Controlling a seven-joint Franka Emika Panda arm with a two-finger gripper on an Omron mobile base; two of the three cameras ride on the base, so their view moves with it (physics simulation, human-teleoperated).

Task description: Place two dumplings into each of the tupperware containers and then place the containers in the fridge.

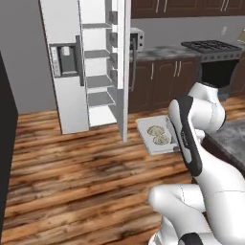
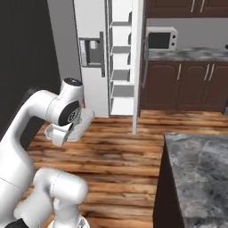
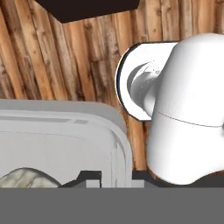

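A whitish tupperware container [image 1: 149, 125] hangs level above the wooden floor, with two dumplings [image 1: 158, 135] lying in it. My gripper [image 3: 114, 177] is shut on its rim at the near right side; in the base views my own forearm hides the fingers. In the hand view the container's rim [image 3: 65, 127] runs across and one dumpling [image 3: 26, 179] peeks in at the bottom left. The container [image 2: 82, 124] sits partly behind my wrist in the right base view. The fridge [image 1: 67, 62] stands ahead to the left, its right door [image 1: 124, 72] swung open on pale shelves [image 1: 98, 81].
Dark cabinets with a grey counter, a microwave [image 1: 137, 38] and a stove [image 1: 210, 46] line the back wall. A grey stone island [image 2: 196, 169] stands to my right. A tall dark block [image 1: 7, 143] is at the far left. Wooden floor lies between me and the fridge.
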